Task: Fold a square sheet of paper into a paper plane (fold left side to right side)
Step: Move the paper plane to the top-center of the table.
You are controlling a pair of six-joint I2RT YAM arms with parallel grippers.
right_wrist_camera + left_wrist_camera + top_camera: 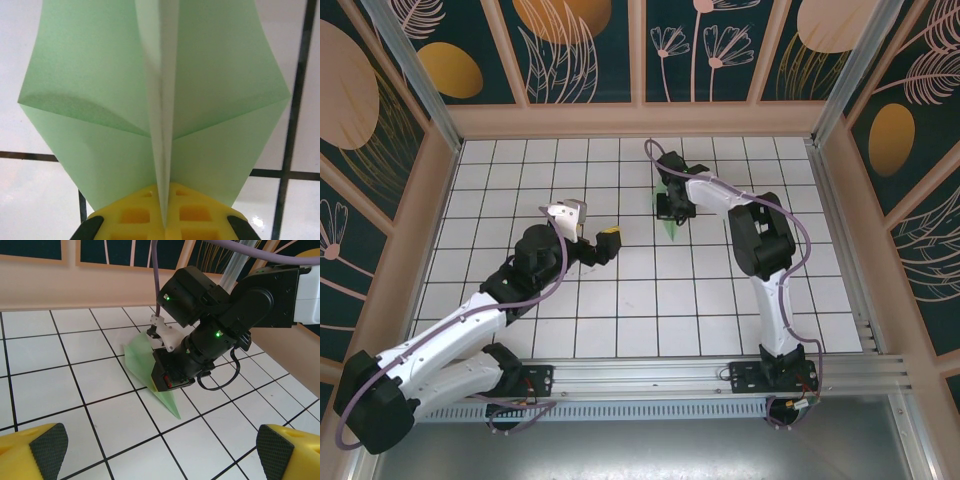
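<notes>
From above, my left pincer (597, 228) hangs over the white tiled table with black grid lines (520, 160), left of the middle, its yellow fingers spread wide with nothing between them. My right pincer (672, 210) is down at the table further back and to the right, on the thin pale green paper plane (670, 230), a folded dart whose point faces the near edge. The two pincers are well apart.

From my left wrist, my two yellow fingers with black ribbed pads (47, 447) sit in the bottom corners, wide apart over bare tiles. Beyond them the right pincer (167, 377) presses onto the paper plane (136, 357), which lies on the table (40, 385) with its sharp tip sticking out towards this camera.

From my right wrist, the paper plane (100, 150) spreads out flat on both sides of a raised centre crease. My right pincer (162, 220) is pressed together on that crease, pinching it between the yellow fingers.
</notes>
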